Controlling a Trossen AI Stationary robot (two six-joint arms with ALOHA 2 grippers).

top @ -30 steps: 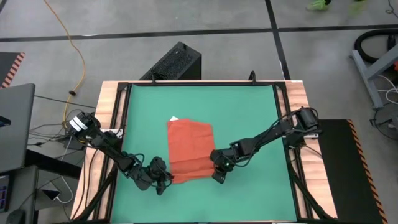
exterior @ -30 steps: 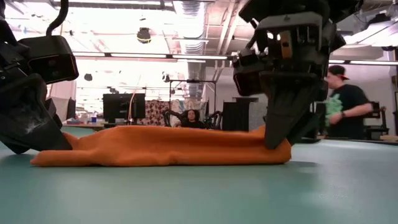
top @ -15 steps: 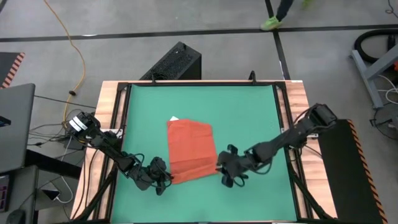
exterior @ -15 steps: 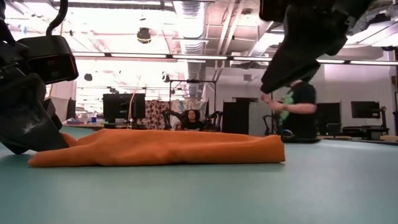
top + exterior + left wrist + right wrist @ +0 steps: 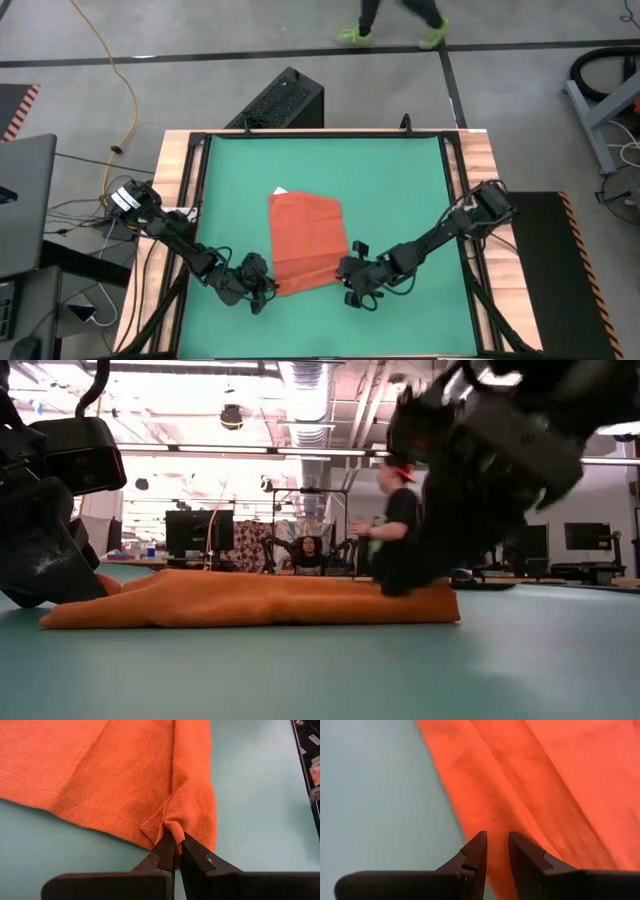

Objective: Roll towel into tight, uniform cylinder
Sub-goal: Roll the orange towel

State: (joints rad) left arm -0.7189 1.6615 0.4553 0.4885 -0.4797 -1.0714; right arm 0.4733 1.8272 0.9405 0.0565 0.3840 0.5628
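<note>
The orange-red towel lies on the green mat, with its white tag at the far left corner. Its near edge is folded over into a thick band. My left gripper is shut on the towel's near left corner. My right gripper stands over the near right corner, its fingers a narrow gap apart. My left gripper pinches a small bunch of cloth at the towel's near left corner between its two fingers. It comes in low from the table's left side. The corner is puckered at the fingers and the rest of the towel lies on the mat. My right gripper is down at the towel's near right end, but I cannot tell whether it touches the cloth.
A black box stands beyond the table's far edge. A black frame borders the mat. Bare mat lies far of and to the right of the towel. A person walks in the room behind.
My right gripper has left the towel's near right end, risen and swung toward the table's right edge. It has then come back down to that end. The end has sunk a little flatter. The left end has stayed held.
</note>
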